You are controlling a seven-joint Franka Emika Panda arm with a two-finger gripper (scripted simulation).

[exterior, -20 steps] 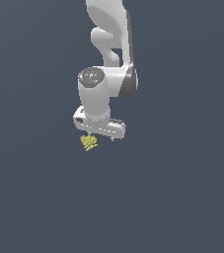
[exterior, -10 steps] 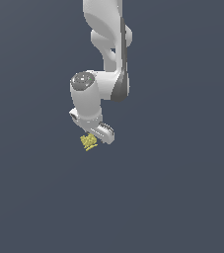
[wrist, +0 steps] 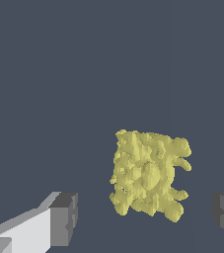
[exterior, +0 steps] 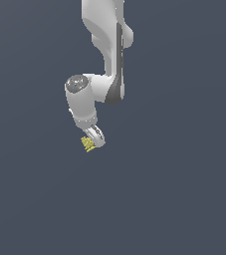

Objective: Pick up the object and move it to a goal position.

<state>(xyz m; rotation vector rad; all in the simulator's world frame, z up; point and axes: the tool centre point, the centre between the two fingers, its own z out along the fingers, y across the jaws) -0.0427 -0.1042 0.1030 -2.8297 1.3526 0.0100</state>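
Wrist view shows the gripper (wrist: 143,217) spread wide, pads clear of the object (wrist: 149,173) on both sides, so nothing is gripped yet. Object (exterior: 88,144) sits just beside the fingertips on the floor, lined up for a straddle, I'd judge.

A flat, uniform dark slate-blue surface (exterior: 184,199) fills the exterior view from edge to edge, plain and unmarked, without visible seams, edges or shadows. The same dark slate-blue surface (wrist: 59,74) makes up the whole backdrop of the wrist view, equally featureless.
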